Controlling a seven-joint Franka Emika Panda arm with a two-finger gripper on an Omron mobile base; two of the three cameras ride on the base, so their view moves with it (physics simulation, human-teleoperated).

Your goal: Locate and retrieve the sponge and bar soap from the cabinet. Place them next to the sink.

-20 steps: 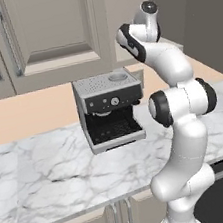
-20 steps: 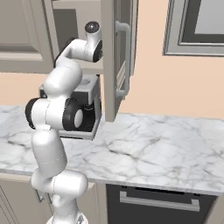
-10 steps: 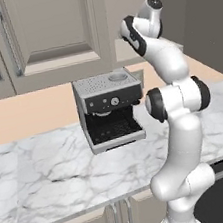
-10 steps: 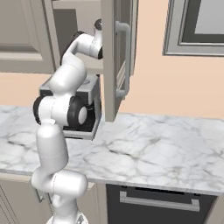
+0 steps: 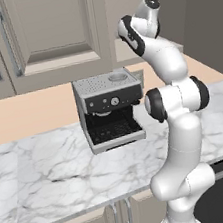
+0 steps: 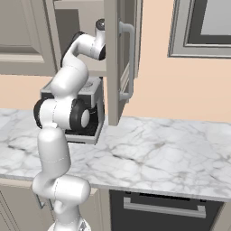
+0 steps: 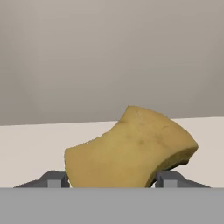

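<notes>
Between the jaws, the sponge (image 7: 131, 148), yellowish-tan and waisted (pinched at both sides), on the pale cabinet (image 7: 30, 144) shelf.

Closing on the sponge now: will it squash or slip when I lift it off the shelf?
The sponge probably squashes: its outline already looks bowed between the fingertips. Its rough, pitted yellow surface suggests it won't slip easily. It is likely light for its bulk, so a gentle grip should carry it off the cabinet shelf.

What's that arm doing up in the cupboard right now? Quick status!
Gripper inside the open cabinet, fingers either side of the sponge. Grip not confirmed. Nothing in the way.
</notes>
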